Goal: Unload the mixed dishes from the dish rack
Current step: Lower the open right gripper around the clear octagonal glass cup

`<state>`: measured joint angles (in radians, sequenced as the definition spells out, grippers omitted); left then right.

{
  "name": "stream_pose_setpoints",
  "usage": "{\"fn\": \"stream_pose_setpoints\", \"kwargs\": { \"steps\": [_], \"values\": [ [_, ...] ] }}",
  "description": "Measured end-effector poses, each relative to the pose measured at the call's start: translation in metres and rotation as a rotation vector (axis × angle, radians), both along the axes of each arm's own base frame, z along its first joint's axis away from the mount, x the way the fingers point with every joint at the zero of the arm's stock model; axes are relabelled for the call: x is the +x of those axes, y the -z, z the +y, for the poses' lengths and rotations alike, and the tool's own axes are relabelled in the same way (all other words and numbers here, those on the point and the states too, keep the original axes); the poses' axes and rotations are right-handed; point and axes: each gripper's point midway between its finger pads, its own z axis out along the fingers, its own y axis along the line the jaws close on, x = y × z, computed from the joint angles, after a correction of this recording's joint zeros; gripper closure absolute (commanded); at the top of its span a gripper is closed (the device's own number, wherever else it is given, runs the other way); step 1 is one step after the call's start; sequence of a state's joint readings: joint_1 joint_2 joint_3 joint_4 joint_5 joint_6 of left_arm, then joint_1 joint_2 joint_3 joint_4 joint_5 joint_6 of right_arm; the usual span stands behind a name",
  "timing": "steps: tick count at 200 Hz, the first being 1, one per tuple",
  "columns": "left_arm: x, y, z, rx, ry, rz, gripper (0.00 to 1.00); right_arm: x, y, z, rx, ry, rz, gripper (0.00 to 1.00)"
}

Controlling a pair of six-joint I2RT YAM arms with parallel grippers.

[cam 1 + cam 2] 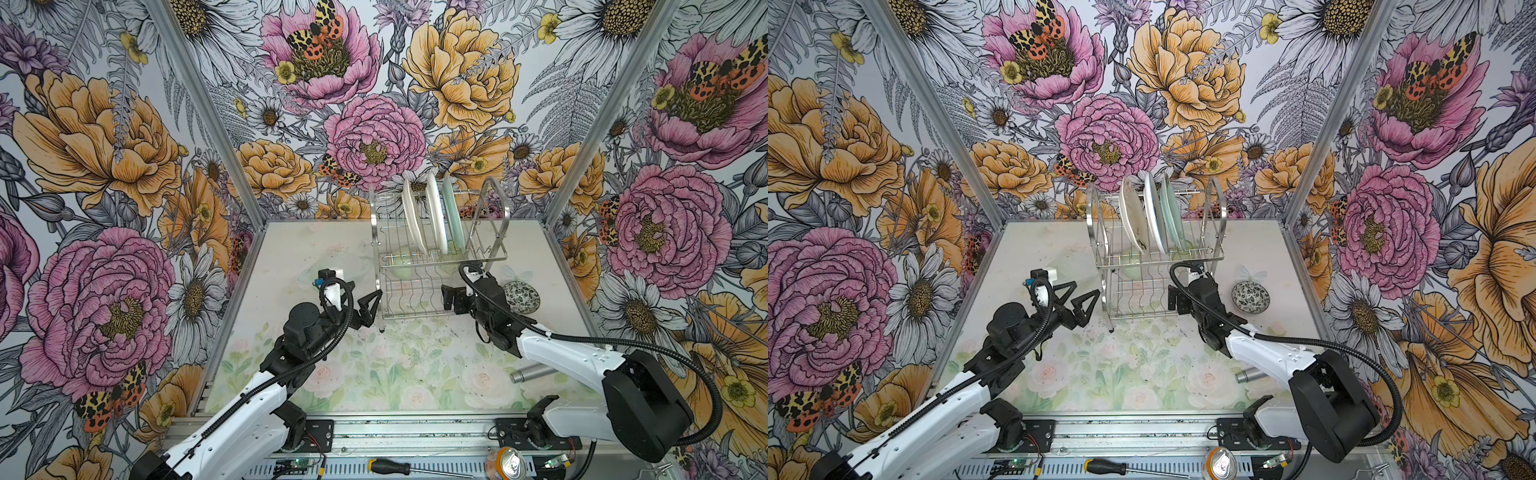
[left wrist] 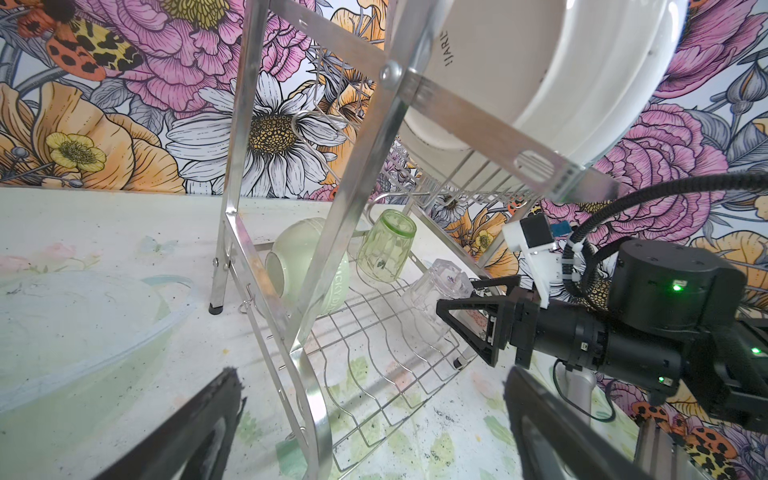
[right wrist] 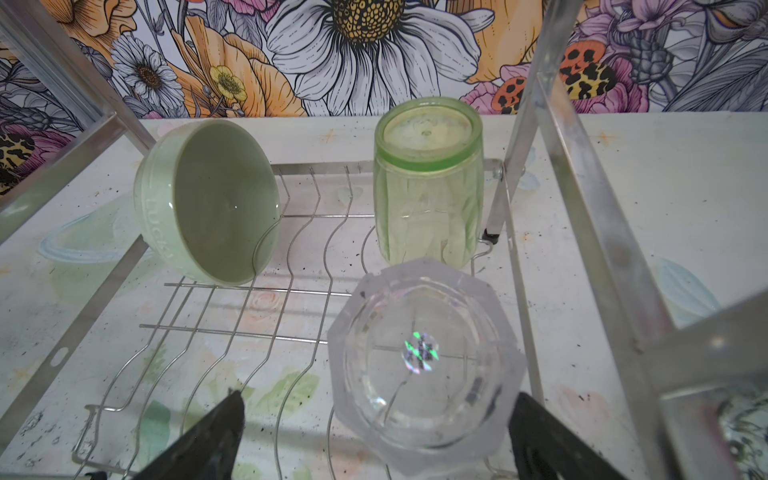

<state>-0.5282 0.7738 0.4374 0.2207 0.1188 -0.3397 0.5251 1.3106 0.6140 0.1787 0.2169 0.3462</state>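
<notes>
Right claw (image 3: 376,401), spread, faces the inverted clear faceted glass (image 3: 419,361) on the lower shelf of the steel wire dish rack (image 3: 598,216). Likely rigid, slick, breakable: grip across opposite flats

- In both top views a grey cylinder (image 1: 532,372) lay partly hidden under the right arm.
- A can (image 1: 505,463) was cut off by the bottom edge.
- In the right wrist view a speckled bowl (image 3: 742,430) was only a blurred corner patch, and the right jaws showed just their tips.
- In the left wrist view a plate (image 2: 540,62) ran off the top edge.
</notes>
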Motion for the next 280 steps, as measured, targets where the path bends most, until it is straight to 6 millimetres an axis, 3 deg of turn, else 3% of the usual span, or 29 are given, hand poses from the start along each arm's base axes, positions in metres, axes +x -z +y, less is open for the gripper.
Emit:
{"fn": "stream_pose_setpoints", "kwargs": {
  "steps": [52, 195, 280],
  "values": [
    [0.000, 0.000, 0.000, 0.001, -0.001, 0.001, 0.01, 0.006, 0.011, -0.001, -0.022, 0.019, 0.008, 0.01],
    [0.001, 0.001, 0.004, 0.004, -0.022, 0.004, 0.01, 0.019, 0.016, -0.008, -0.042, 0.057, 0.019, 0.12],
    [0.003, 0.004, 0.004, 0.013, -0.030, 0.011, 0.01, 0.027, 0.018, -0.009, -0.040, 0.078, 0.005, 0.02]
  ]
}}
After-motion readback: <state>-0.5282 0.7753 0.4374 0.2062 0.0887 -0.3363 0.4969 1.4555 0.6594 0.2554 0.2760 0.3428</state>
